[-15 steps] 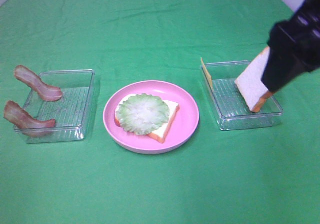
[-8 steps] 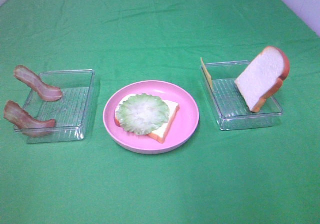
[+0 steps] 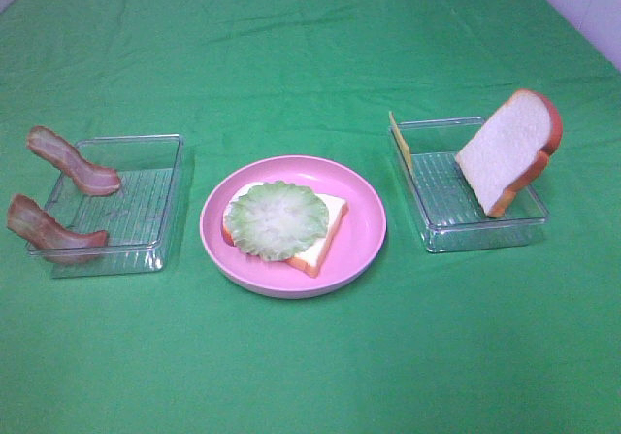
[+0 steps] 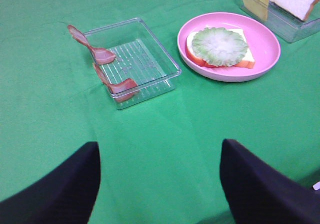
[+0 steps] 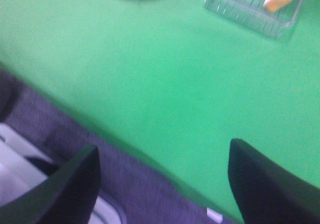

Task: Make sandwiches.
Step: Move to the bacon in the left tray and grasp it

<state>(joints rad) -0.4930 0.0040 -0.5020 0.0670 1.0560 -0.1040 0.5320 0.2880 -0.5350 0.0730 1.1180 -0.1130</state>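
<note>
On cloth (image 3: 310,65), two bacon strips (image 3: 73,162) (image 3: 53,228), two bread slices (image 3: 506,152) (image 3: 320,251), one lettuce (image 3: 277,220), grippers (image 4: 159,151) (image 5: 162,149) apart

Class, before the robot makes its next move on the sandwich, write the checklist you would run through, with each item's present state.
1. bottom bread slice lies flat on pink plate: ok
2. lettuce sits on that slice: ok
3. bacon strips drape over left tray rim, unobstructed: ok
4. second bread slice leans in right tray: ok
5. cheese stands at that tray's opposite end: ok
6. left tool and right tool open, empty: ok
</note>
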